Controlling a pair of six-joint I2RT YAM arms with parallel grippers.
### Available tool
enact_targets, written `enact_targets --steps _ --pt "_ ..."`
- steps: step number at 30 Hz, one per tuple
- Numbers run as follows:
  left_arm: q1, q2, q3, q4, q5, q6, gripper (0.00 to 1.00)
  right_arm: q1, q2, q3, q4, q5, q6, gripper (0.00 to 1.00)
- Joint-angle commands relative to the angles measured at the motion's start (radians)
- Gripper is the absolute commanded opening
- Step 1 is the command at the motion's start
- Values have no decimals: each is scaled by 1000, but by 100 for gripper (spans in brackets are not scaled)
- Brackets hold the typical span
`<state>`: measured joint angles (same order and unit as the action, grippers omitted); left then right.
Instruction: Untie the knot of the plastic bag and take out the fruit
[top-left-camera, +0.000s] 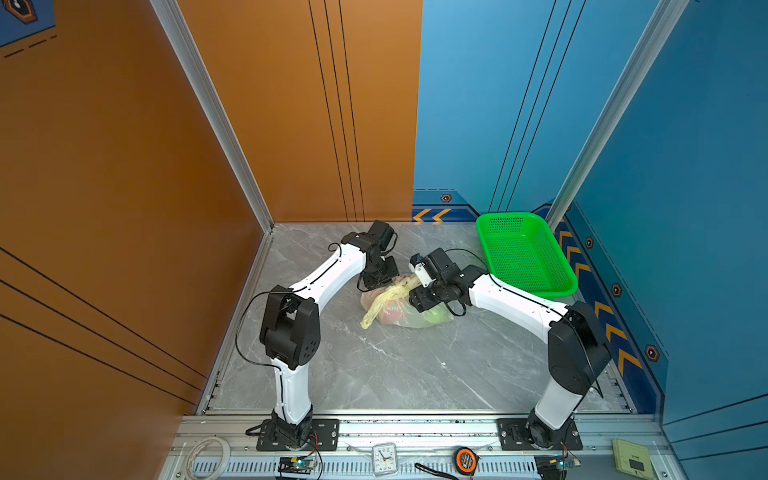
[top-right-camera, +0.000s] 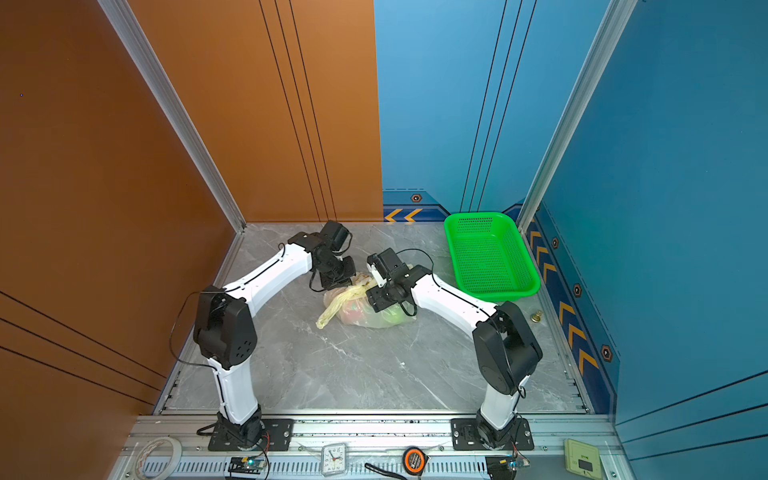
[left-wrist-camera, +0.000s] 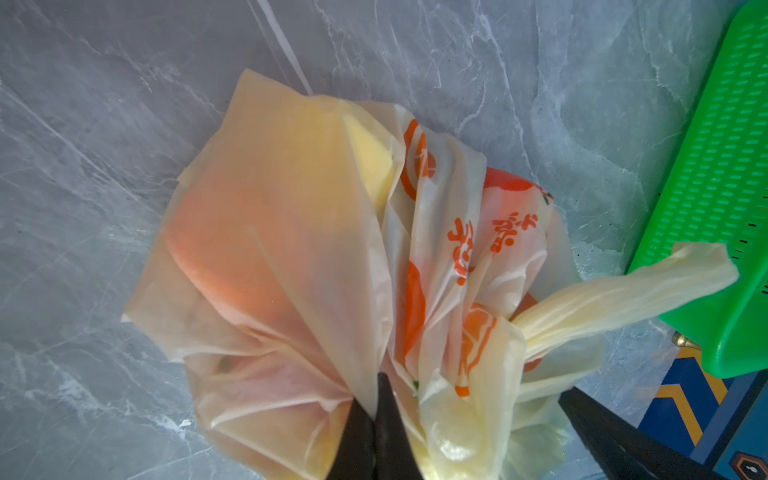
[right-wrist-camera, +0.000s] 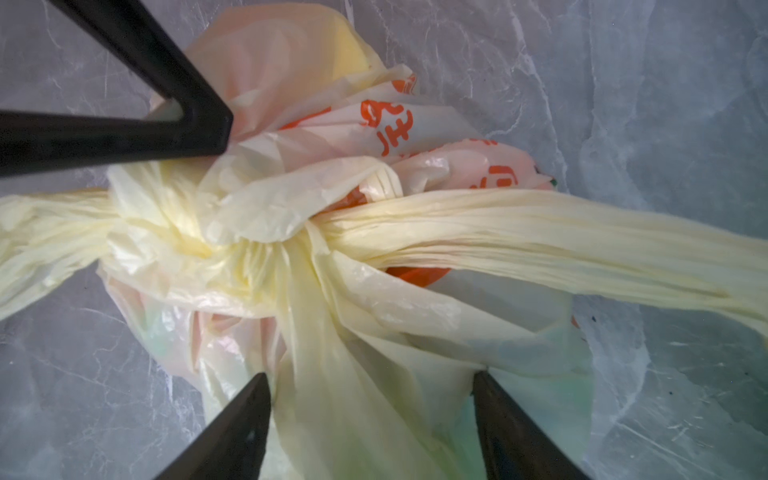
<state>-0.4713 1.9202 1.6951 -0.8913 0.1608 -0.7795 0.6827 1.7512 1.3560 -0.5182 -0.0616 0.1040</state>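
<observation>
Bag (top-left-camera: 405, 309), knot (right-wrist-camera: 249, 249) tied and fruit (top-left-camera: 390, 314) inside, lies near basket (top-left-camera: 524, 253). Left gripper (left-wrist-camera: 376, 388) clamped on bag film, side away from basket; right gripper (right-wrist-camera: 370, 376), jaws apart, straddles film on basket side.

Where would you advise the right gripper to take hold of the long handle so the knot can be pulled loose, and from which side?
I would grip the long handle just beside the knot, coming down from above with jaws across it. There it is bunched into a narrow rope and lies free, while the left gripper pinches the bag to hold against the pull.
</observation>
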Motion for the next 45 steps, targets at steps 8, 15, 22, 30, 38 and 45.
enact_targets --steps 8,15,22,30,38,45 --pt "6 -51 14 -30 -4 -14 0 1 49 68 35 -42 -20 44" --pt "15 -68 20 -30 -6 -21 0 9 55 51 34 -39 -21 46" --pt "18 -81 13 -30 -12 -21 0 9 47 38 31 -21 -22 17" --pt "41 -109 -32 -30 -34 -15 0 1 -50 -15 14 14 -4 0" --pt "112 -167 -113 -29 -54 10 0 -68 -260 -187 13 43 83 0" --pt "155 -195 -223 7 -59 34 0 -182 -401 -369 37 29 183 0"
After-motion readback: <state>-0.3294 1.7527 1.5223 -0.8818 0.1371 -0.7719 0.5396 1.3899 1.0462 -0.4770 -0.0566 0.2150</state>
